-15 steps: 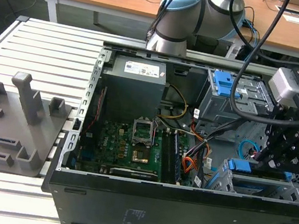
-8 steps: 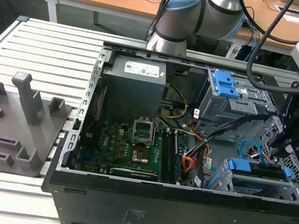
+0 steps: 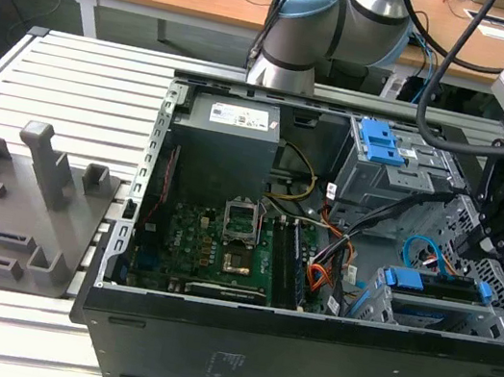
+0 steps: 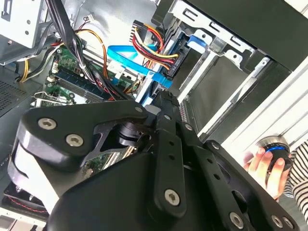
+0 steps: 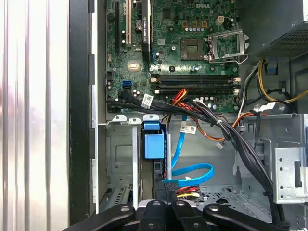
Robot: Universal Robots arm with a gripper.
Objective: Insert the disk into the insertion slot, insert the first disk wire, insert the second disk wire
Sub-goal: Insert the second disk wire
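- In the exterior view, the flat silver hard drive in its bright blue plastic carrier (image 3: 440, 286) sits inside the low grey perforated metal cage (image 3: 370, 303) at the exterior view's right end of the open black computer case (image 3: 300, 358), which rests on the slatted metal bench (image 3: 66, 78). The thin light-blue flat cable (image 3: 417, 249) loops just above the drive. The arm's black gripper (image 3: 494, 226) hangs over that corner, reaching down from the exterior view's right. The grey power supply (image 3: 225, 145) bears a white printed label.
- In the second wrist view, the fingers (image 4: 166, 103) look drawn together into one narrow bar. Their tip is just beside the dark plug where the bundle of orange, red and black strands (image 4: 153, 44) and the light-blue cable (image 4: 126, 53) end. We cannot tell whether they pinch anything. A person's hand (image 4: 263, 166) rests on a blue-ringed knob (image 4: 275, 147).
- In the first wrist view, the gripper (image 5: 166, 204) points along the drive's blue carrier (image 5: 153, 142). The light-blue cable (image 5: 192, 171) and the strand bundle (image 5: 188, 190) meet right at its tip, below the green motherboard (image 5: 178, 48).
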